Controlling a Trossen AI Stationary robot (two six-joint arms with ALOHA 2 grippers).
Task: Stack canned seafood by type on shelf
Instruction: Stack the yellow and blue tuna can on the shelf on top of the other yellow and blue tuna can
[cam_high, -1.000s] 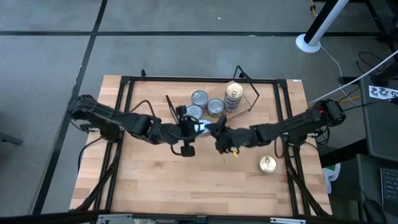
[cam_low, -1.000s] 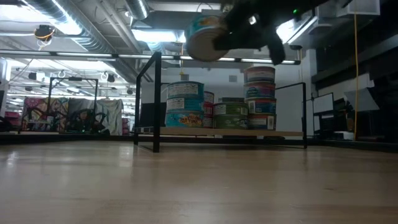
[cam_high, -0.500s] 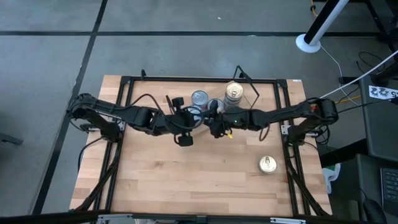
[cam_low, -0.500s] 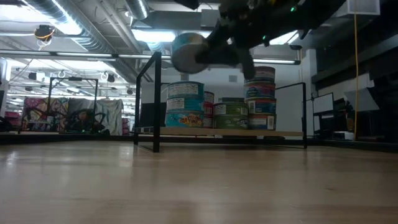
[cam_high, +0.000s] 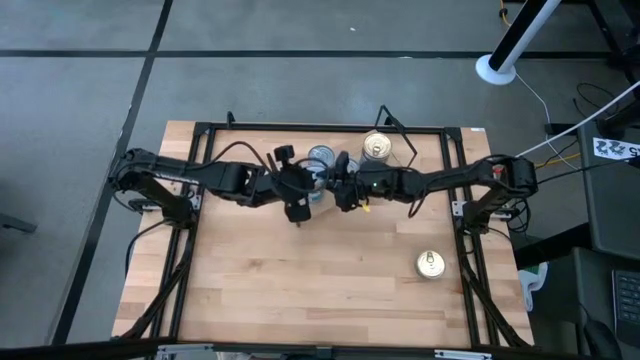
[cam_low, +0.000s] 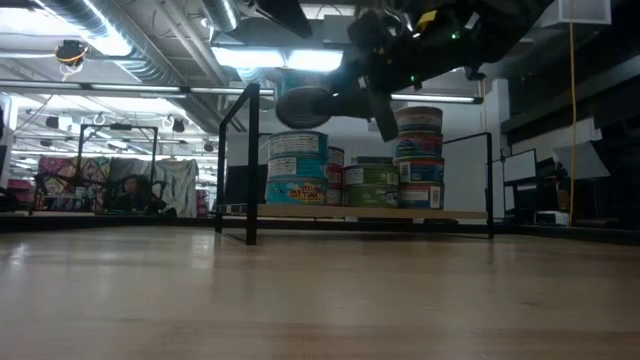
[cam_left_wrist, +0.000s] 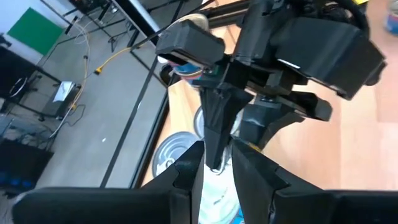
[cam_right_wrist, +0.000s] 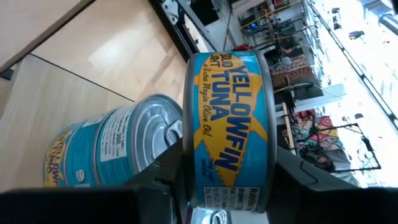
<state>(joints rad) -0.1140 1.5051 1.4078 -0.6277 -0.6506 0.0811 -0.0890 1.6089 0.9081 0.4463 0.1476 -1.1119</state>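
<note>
My right gripper (cam_right_wrist: 227, 186) is shut on a blue-labelled yellowfin tuna tin (cam_right_wrist: 229, 127), held in the air just in front of the shelf (cam_low: 370, 212); the low view shows that tin (cam_low: 303, 106) above a blue stack (cam_low: 297, 168). The plank also carries green tins (cam_low: 372, 185) and a taller stack (cam_low: 418, 158). From above, silvery tops (cam_high: 320, 157) and a gold top (cam_high: 376, 147) show there. My left gripper (cam_left_wrist: 216, 165) hovers beside the right one (cam_high: 335, 190), its fingers a narrow gap apart with nothing between them. My right gripper pinches the blue tin between its two fingers, one against each flat end (cam_right_wrist: 186, 155). The fingers come nearly level from the table's right. The tin is lifted clear, tilted, with its label (cam_right_wrist: 230, 93) facing the wrist camera.
A gold tin (cam_high: 430, 264) with a pull-ring lid stands alone on the tabletop near the right edge. The shelf's black wire leg frames (cam_low: 250, 165) rise at both ends. Bare wood lies open toward the near edge (cam_high: 300, 300).
Both grippers have gone toward the table's far edge, up to the shelf. My right gripper has also swung toward the table's left, carrying the blue tin. In the low view the tin has come lower and turned nearer to level.
</note>
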